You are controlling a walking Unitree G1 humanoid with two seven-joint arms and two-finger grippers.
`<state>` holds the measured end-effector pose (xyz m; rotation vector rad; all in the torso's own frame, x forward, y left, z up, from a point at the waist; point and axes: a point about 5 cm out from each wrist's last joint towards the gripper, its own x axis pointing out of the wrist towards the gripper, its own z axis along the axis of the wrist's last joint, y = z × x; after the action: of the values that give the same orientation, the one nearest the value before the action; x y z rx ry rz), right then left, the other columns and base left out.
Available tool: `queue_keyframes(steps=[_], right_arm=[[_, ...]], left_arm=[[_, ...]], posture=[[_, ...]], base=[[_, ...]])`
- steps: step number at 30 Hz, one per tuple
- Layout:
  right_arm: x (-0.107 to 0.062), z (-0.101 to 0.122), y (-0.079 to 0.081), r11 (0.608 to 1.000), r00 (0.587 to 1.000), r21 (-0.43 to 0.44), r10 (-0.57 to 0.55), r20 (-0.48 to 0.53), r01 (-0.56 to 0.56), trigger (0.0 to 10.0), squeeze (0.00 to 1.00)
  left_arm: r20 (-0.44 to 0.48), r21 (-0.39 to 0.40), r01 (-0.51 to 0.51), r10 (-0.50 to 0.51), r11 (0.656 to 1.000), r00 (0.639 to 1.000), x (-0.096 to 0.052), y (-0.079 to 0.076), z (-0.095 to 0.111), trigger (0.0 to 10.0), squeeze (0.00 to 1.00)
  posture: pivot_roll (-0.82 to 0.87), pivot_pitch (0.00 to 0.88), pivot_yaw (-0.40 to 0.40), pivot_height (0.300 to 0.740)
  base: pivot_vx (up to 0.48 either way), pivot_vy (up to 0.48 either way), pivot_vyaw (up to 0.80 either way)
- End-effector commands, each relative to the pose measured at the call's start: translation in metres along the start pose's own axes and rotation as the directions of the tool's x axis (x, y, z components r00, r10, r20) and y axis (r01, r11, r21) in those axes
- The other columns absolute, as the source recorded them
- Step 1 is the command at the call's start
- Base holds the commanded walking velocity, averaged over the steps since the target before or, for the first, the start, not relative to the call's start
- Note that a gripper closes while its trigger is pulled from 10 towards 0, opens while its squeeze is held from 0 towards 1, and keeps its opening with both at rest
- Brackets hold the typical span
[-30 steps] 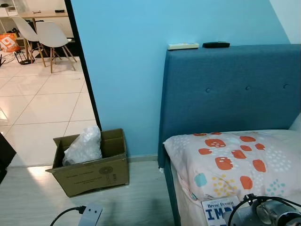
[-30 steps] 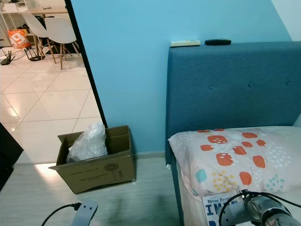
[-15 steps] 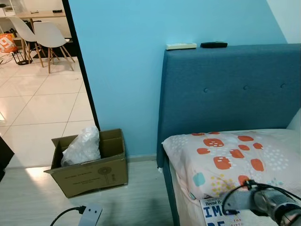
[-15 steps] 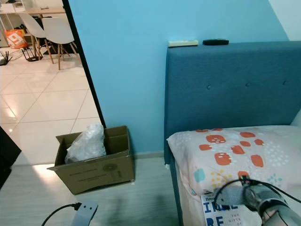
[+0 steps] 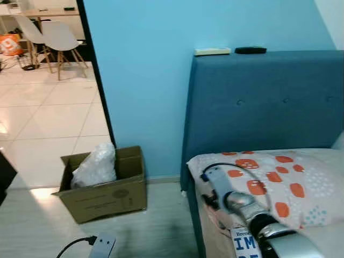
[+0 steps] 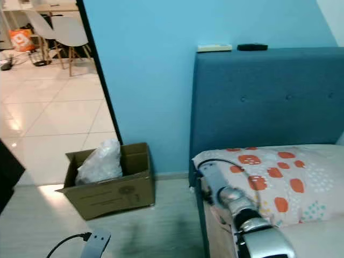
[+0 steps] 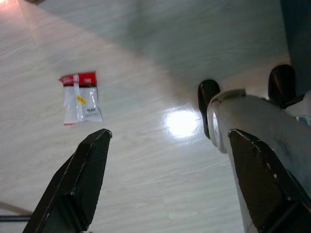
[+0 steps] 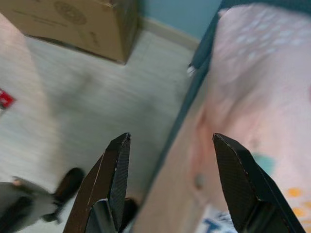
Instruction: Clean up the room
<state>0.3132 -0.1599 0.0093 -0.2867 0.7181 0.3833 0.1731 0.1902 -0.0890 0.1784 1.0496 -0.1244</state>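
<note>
Since a moment ago the right gripper (image 8: 167,184) swings up over the pillow (image 5: 301,183), wide open, empty. Left gripper (image 7: 165,179) stays low over the floor, open and empty too. Risk: snagging the bedding, missing the book (image 5: 244,244).

On the book (image 5: 243,246) lying on the bed (image 5: 322,244) below the pillow (image 5: 279,183), large blue letters "IM" are read; the smaller line above them is cut off. Print on the cardboard box (image 5: 102,196) and the floor packet (image 7: 80,97) is too small to be read.
</note>
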Motion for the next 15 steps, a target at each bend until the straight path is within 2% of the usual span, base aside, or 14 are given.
queue_keyframes(steps=[1,2,4,9,11,15], right_arm=[[-0.001,-0.008,-0.001,0.994,1.0,0.103,-0.029,-0.012,0.03,10.0,0.0],[0.001,-0.016,0.005,0.986,0.999,0.16,-0.036,-0.029,0.04,10.0,0.0],[0.001,-0.024,0.008,0.978,0.997,0.197,-0.051,-0.059,0.062,10.0,0.0],[-0.001,-0.037,0.01,0.981,0.991,0.173,-0.072,-0.117,0.092,10.0,0.0],[-0.006,-0.054,0.001,0.992,0.968,0.028,-0.111,-0.223,0.12,10.0,0.0],[-0.01,-0.052,-0.011,0.989,0.962,0.01,-0.139,-0.236,0.145,10.0,0.0]], left_arm=[[-0.003,-0.016,-0.006,0.006,1.0,1.0,0.0,0.0,-0.002,10.0,0.0],[-0.003,-0.017,-0.007,0.007,1.0,1.0,0.0,0.001,-0.002,10.0,0.0],[-0.004,-0.015,-0.01,0.01,1.0,1.0,0.0,0.002,-0.001,10.0,0.0],[-0.003,-0.009,-0.012,0.012,1.0,1.0,-0.001,0.004,-0.001,10.0,0.0],[0.0,-0.005,-0.015,0.015,1.0,1.0,-0.001,0.007,0.001,10.0,0.0],[-0.001,-0.003,-0.017,0.017,1.0,1.0,-0.001,0.008,0.0,10.0,0.0]], posture=[[0.01,0.007,-0.015,0.701],[0.01,0.006,-0.012,0.691],[0.01,0.009,-0.003,0.681],[0.01,0.009,-0.001,0.661],[0.01,0.013,0.002,0.646],[0.0,0.017,0.007,0.631]], base=[[0.0,0.0,0.0],[0.0,0.0,0.0],[0.0,0.0,0.0],[0.0,0.0,0.0],[0.0,0.0,0.0],[0.0,0.0,0.0]])
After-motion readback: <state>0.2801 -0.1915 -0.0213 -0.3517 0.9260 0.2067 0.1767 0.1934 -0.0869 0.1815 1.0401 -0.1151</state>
